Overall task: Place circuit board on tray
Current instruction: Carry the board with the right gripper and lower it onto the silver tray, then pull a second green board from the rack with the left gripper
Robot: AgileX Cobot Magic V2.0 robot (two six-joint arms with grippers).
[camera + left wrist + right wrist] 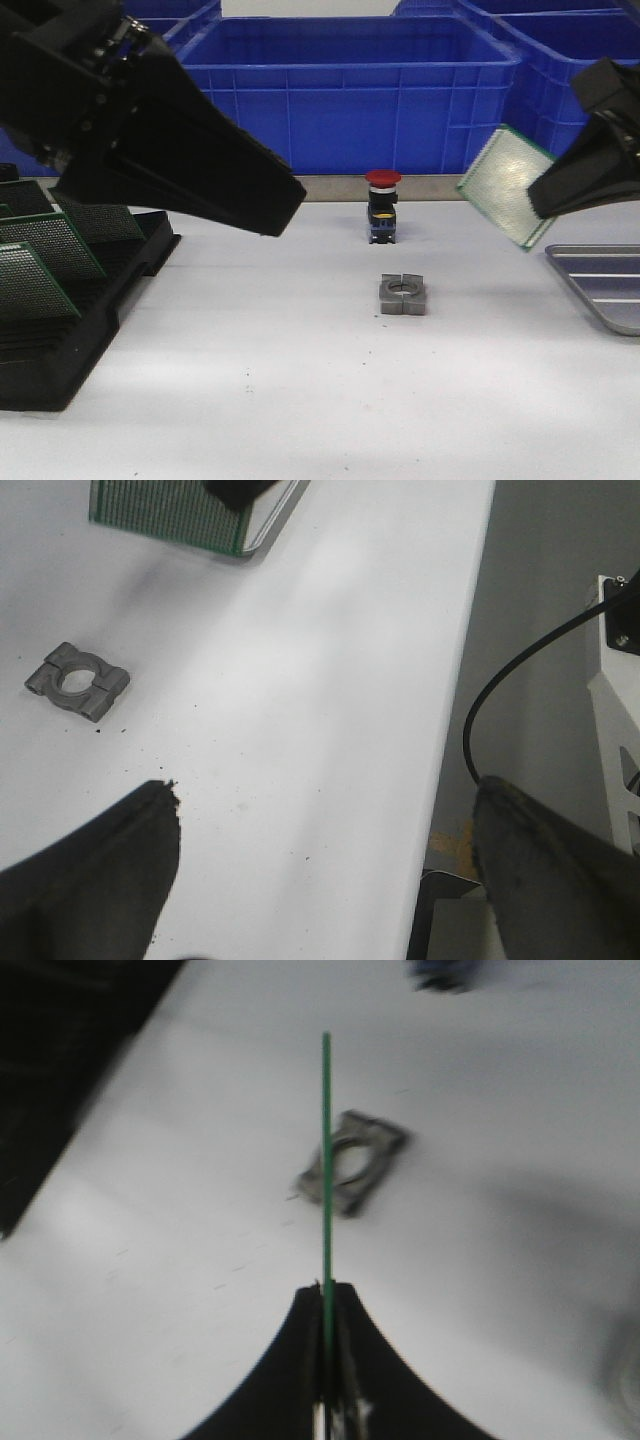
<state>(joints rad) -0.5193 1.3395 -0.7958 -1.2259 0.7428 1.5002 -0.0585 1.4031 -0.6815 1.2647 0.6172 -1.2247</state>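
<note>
My right gripper (540, 205) is shut on a green circuit board (507, 183) and holds it tilted in the air at the right, a little left of and above the grey metal tray (598, 285). In the right wrist view the board (326, 1160) shows edge-on, pinched between the right gripper's (327, 1288) black fingers. The board (170, 510) also shows in the left wrist view. My left gripper (325, 855) is open and empty above the table; in the front view the left gripper (285, 205) hangs over the left side.
A black slotted rack (70, 300) holding several green boards stands at the left. A grey metal clamp block (403, 295) lies mid-table, a red-topped push button (383, 205) behind it. Blue crates (350, 90) line the back. The table's edge (455, 700) shows in the left wrist view.
</note>
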